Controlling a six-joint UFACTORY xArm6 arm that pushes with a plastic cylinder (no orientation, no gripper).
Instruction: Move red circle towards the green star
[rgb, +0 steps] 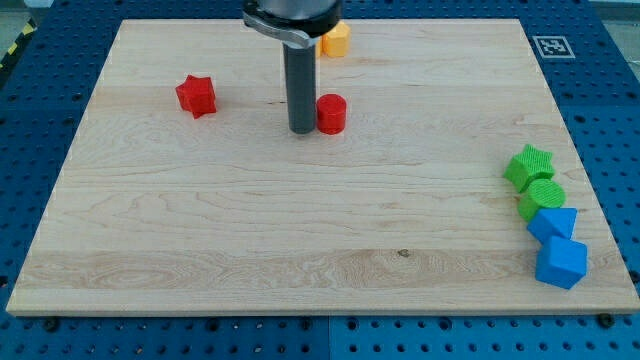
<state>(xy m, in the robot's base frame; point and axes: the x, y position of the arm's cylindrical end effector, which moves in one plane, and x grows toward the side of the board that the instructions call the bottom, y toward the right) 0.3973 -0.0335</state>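
Observation:
The red circle (332, 114) stands on the wooden board, in the upper middle of the view. My tip (301, 129) rests right beside it on its left, touching or nearly touching. The green star (528, 166) lies far to the right, near the board's right edge, lower than the red circle.
A green circle (541, 198) sits just below the green star, with two blue blocks (553, 223) (561, 262) below that. A red star (197, 95) lies at the upper left. An orange block (335, 40) sits at the top, partly behind the arm.

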